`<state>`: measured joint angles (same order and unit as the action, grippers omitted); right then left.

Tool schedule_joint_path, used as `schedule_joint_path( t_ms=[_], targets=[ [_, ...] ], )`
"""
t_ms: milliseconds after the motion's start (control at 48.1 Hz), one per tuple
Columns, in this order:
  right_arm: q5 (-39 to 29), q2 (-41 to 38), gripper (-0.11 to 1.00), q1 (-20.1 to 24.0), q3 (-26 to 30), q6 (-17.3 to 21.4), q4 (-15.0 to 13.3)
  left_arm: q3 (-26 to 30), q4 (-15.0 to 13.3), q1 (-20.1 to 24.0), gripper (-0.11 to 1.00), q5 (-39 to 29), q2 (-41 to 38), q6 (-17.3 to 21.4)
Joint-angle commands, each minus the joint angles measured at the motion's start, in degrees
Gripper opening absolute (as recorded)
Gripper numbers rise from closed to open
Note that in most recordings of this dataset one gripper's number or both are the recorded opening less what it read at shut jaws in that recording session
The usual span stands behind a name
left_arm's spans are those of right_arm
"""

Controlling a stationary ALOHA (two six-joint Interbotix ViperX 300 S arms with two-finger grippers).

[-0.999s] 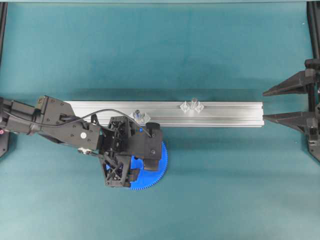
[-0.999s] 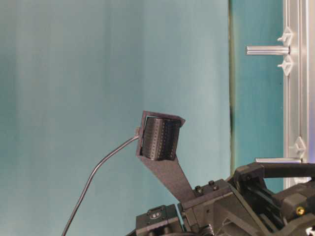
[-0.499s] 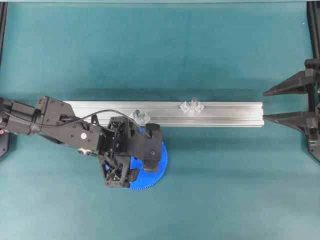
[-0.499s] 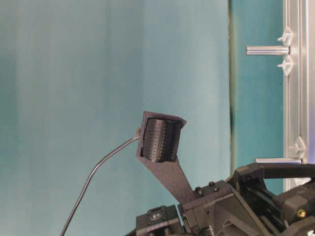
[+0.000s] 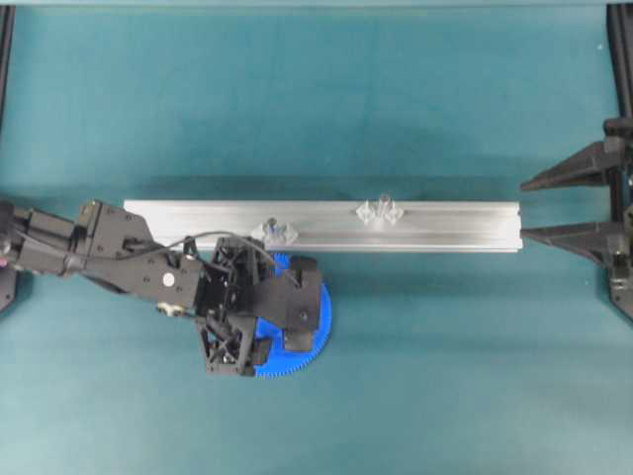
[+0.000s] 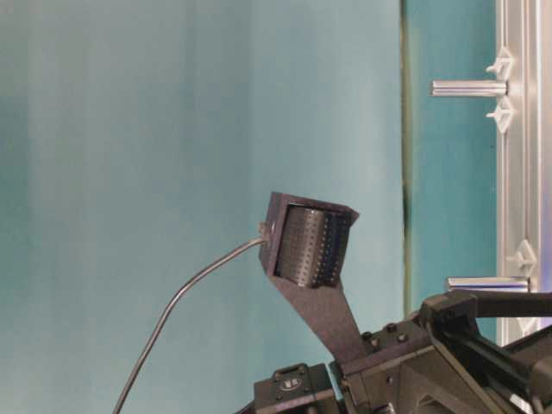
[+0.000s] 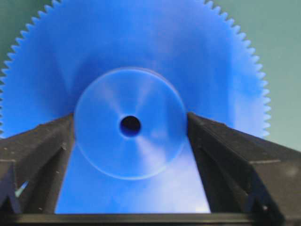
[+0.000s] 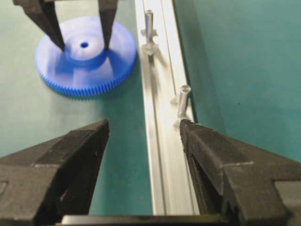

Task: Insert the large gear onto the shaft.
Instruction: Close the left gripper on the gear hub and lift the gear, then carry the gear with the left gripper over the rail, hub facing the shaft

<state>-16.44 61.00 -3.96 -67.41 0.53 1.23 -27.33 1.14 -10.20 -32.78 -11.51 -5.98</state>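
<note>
The large gear [image 5: 318, 319] lies flat on the teal table just in front of the rail. My left gripper [image 5: 295, 309] is over it, one finger on each side of the raised hub [image 7: 130, 127] and touching it. The gear and gripper also show far off in the right wrist view, gear [image 8: 84, 70], gripper [image 8: 83, 47]. The shaft [image 5: 275, 232] stands between clear brackets on the rail beside the gear; it also shows in the table-level view [image 6: 487, 283] and in the right wrist view [image 8: 149, 23]. My right gripper [image 5: 524, 208] is open and empty at the rail's right end.
The aluminium rail [image 5: 445, 226] runs left to right across the middle of the table. A second, stubbier pin [image 5: 382, 209] stands on it further right, well short of my right gripper.
My left arm has shifted slightly left and lower over the gear, and its wrist camera mount has moved in the table-level view. The right arm has not moved.
</note>
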Motion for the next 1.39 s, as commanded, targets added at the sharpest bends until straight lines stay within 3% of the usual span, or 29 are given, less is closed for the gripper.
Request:
schedule_joint_path(
  t_ms=[0,374,686,1019,1373],
  targets=[
    [0.2,-0.2,0.69,-0.1,0.5,0.4,0.1,-0.5,-0.1,-2.3,0.91,-0.4,-1.0,0.1],
    [0.2,-0.1,0.69,-0.1,0.4,0.5,0.1,-0.7,-0.1,-2.3,0.9,0.3,-1.0,-0.2],
    [0.2,-0.1,0.69,-0.1,0.4,0.5,0.1,-0.7,0.1,-2.3,0.82,3.7,1.0,0.4],
    [0.3,0.2,0.69,-0.1,0.3,0.5,0.1,0.3,0.1,-2.3,0.78,4.7,4.2,3.9],
    [0.3,0.4,0.69,-0.1,0.0,0.6,0.1,3.0,0.1,-1.9,0.78,4.7,5.9,4.6]
  ],
)
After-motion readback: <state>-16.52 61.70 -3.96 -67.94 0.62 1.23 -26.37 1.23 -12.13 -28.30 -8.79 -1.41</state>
